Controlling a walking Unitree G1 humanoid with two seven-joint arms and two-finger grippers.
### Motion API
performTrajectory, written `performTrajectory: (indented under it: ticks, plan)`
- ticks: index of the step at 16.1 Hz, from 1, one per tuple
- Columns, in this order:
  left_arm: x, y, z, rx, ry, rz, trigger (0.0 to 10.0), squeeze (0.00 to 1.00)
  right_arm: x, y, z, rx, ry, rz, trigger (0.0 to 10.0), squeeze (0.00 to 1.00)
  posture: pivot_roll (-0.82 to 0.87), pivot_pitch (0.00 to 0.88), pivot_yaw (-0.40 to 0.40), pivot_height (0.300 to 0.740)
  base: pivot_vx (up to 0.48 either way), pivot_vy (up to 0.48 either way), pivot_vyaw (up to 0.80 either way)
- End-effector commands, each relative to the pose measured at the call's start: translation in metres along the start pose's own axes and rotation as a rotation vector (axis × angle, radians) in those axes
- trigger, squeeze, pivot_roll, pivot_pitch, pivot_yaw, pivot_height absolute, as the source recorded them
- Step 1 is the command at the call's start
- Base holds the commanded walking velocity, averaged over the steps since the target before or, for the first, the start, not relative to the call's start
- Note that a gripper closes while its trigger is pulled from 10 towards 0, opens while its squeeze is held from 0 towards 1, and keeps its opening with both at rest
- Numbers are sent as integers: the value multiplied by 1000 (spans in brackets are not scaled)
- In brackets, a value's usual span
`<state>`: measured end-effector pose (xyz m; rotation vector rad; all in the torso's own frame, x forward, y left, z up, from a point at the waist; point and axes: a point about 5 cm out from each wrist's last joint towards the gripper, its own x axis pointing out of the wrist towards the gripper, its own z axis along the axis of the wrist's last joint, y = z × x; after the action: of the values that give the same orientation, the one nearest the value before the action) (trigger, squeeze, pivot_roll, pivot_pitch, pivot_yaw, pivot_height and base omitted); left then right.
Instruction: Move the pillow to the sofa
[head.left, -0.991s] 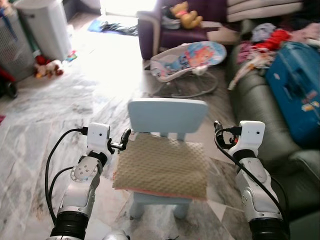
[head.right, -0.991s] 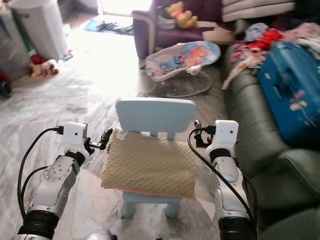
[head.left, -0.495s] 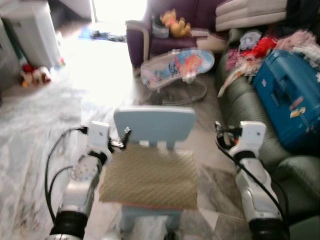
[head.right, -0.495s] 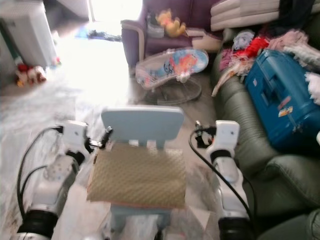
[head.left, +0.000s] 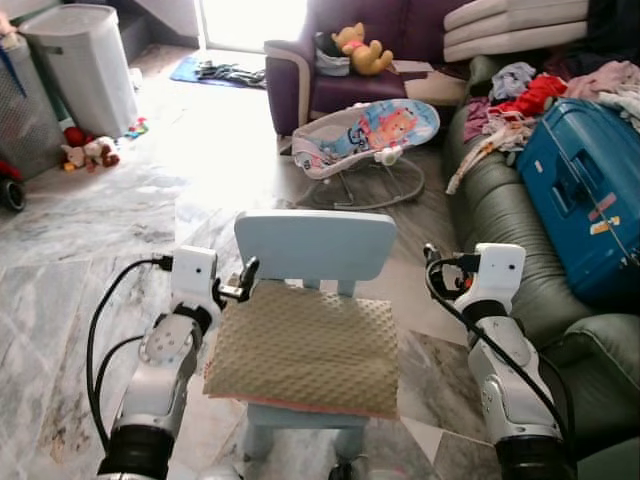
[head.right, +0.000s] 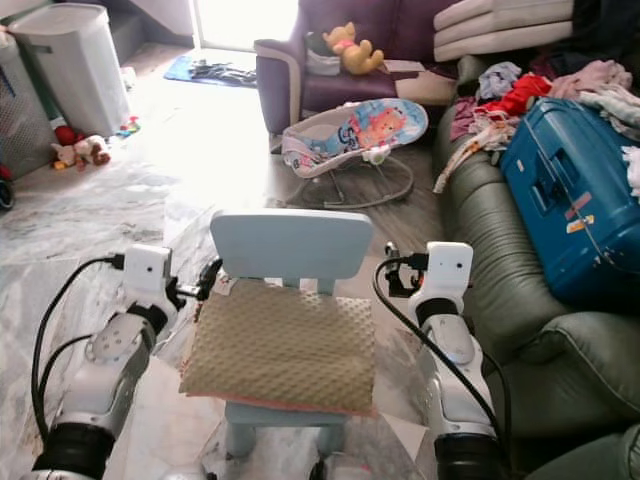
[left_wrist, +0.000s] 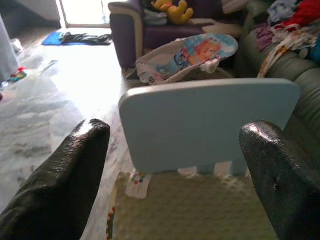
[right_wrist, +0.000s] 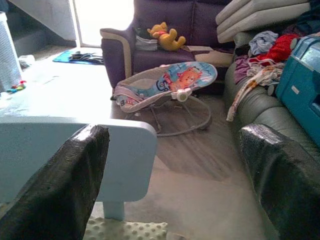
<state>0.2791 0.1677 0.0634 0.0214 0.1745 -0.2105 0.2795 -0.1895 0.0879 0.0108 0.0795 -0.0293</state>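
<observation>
Both end effectors gape beside the pillow (head.left: 308, 345); left wrist view reveals its tag (left_wrist: 136, 184).

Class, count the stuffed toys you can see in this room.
2: a yellow bear on the purple armchair, and a soft toy on the floor by the bin. Others may hide among the clothes.

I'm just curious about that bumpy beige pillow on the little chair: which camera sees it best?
Either eye view: the whole pillow lies on the chair seat, between both grippers. The left wrist view catches its back part; the right wrist view, a corner.
</observation>
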Motion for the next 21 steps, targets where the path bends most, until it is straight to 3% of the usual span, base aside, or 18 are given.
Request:
performTrajectory:
  ticks: [1, 5, 6, 11, 21]
  plan:
    - [-1, 2, 6, 5, -24, 12, 10000, 0, -1, 0, 4, 5, -18, 2, 10000, 0, -2, 0, -58, 740, 0, 0, 0]
    - [-10, 7, 0, 15, -8, 23, 10000, 0, -3, 1, 3, 9, -13, 6, 10000, 0, 1, 0, -58, 740, 0, 0, 0]
    - [-17, 12, 2, 51, -23, 33, 10000, 0, -8, -2, 6, 14, -18, -2, 10000, 0, 2, 0, -59, 740, 0, 0, 0]
    - [-37, 16, -7, 39, -12, 89, 10000, 0, -35, -4, 1, 19, 19, 16, 10000, 0, 4, 0, -65, 740, 0, 0, 0]
    - [-38, 22, 3, 42, -41, 117, 10000, 0, -39, -4, 4, 41, 16, 7, 10000, 0, 4, 0, -52, 740, 0, 0, 0]
